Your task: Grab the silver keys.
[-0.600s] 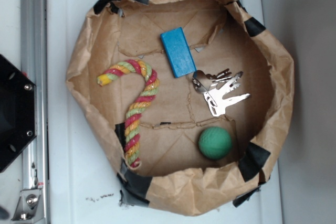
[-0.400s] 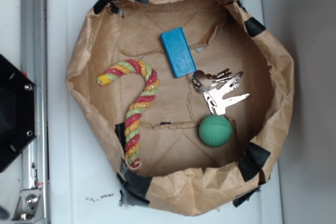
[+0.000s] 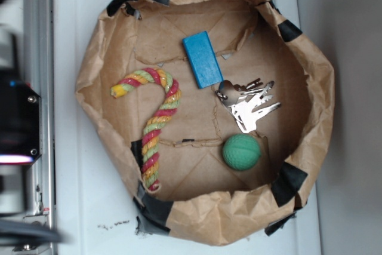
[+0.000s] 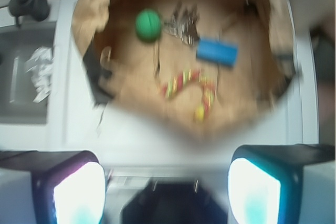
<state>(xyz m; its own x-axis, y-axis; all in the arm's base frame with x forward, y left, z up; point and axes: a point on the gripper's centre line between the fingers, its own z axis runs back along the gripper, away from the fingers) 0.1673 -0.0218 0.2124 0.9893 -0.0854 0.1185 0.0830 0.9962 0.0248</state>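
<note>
The silver keys (image 3: 246, 104) lie fanned out on the floor of a rough brown paper tray (image 3: 107, 58), just right of the lower end of a blue block (image 3: 202, 59) and just above a green ball (image 3: 242, 151), with a striped rope cane (image 3: 154, 120) well to their left. In the blurred wrist view the pincer (image 4: 167, 182) sits over the white bench (image 3: 77, 195) outside the tray, its two fingers (image 4: 79, 192) spread wide apart with nothing between them.
</note>
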